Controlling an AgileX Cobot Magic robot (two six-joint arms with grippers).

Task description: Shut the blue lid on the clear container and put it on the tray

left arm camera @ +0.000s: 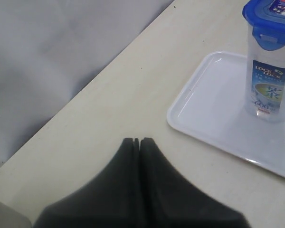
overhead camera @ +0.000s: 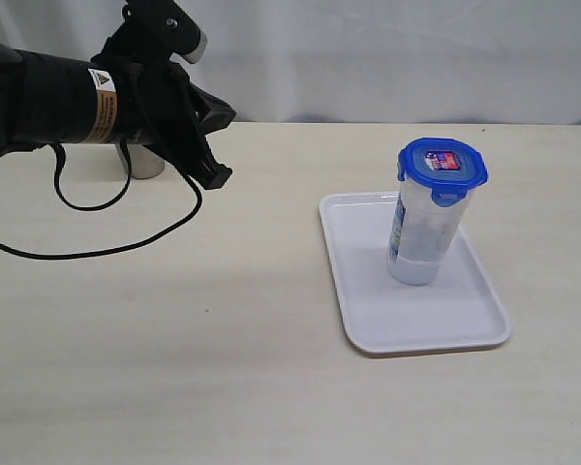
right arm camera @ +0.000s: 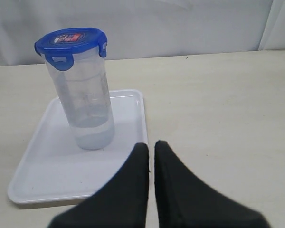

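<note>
Left gripper (overhead camera: 216, 176) hangs well left of the tray (overhead camera: 368, 291), jaws pressed together and holding nothing. Right gripper (right arm camera: 151, 145), likewise closed and empty, hovers near the tray. A pale cream table (overhead camera: 174, 349) lies under the tray, with white cloth (overhead camera: 387, 58) behind. On the tray the container (overhead camera: 421, 242) stands upright, lid (overhead camera: 443, 163) seated on its rim.

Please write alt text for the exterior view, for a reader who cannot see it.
A clear container with its blue lid on top stands upright on a white tray, right of centre on a pale table. The left gripper, shut and holding nothing, hangs over the table at upper left, well apart from the tray.
</note>
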